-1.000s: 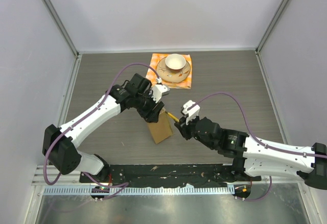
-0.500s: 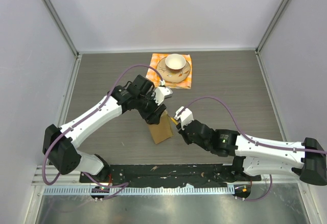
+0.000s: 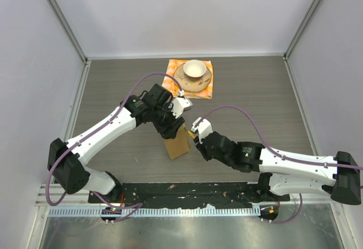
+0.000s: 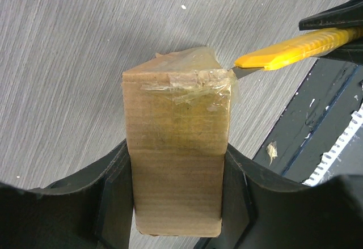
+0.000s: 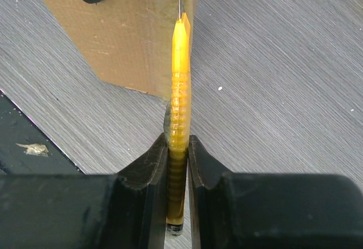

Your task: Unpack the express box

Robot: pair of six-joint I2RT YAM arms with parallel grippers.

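Note:
The express box (image 3: 177, 144) is a small plain brown cardboard box with clear tape on its end. My left gripper (image 3: 172, 129) is shut on it and holds it on edge; the left wrist view shows the box (image 4: 177, 164) clamped between both fingers. My right gripper (image 3: 199, 144) is shut on a yellow utility knife (image 5: 180, 101). The knife's blade tip touches the taped end of the box at its right corner, seen in the left wrist view (image 4: 295, 47) and against the box edge (image 5: 136, 33) in the right wrist view.
A white cup on a saucer (image 3: 194, 73) rests on an orange checkered cloth (image 3: 170, 81) at the back of the table. A black rail (image 3: 187, 191) runs along the near edge. Grey walls enclose the table on three sides.
My right gripper has moved down with the knife, keeping the blade at the box's taped end. The left gripper and box have stayed almost still.

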